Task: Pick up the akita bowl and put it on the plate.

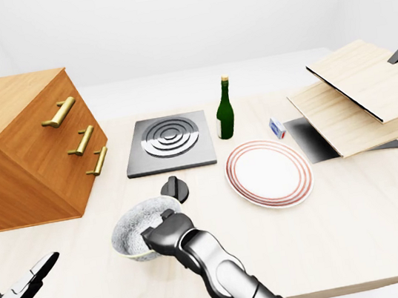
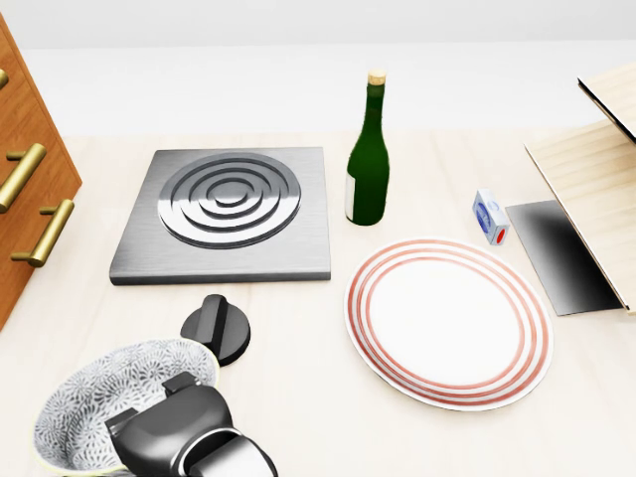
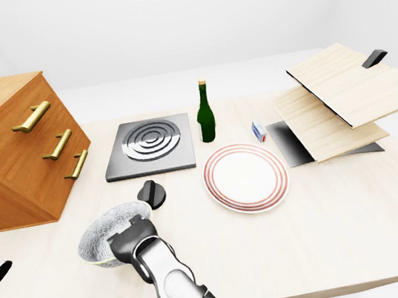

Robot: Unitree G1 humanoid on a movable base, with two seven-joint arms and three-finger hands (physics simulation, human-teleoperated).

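Observation:
The akita bowl (image 1: 130, 231), white with a grey speckled pattern inside, sits low and left of centre in the left-eye view, slightly tilted. My right hand (image 1: 163, 231) comes up from the bottom edge and grips the bowl's right rim, with fingers over the edge (image 2: 169, 405). The plate (image 1: 269, 174), white with red rings, lies flat to the right of the bowl and apart from it. My left hand (image 1: 21, 289) hangs open at the bottom left corner, away from everything.
A black knob (image 1: 175, 188) lies just above the bowl. Beyond it are a metal stove plate (image 1: 170, 143) and a green bottle (image 1: 224, 111) close above the plate. A wooden drawer cabinet (image 1: 26, 145) stands left, with a small box (image 1: 277, 128) and slanted wooden boards (image 1: 356, 95) right.

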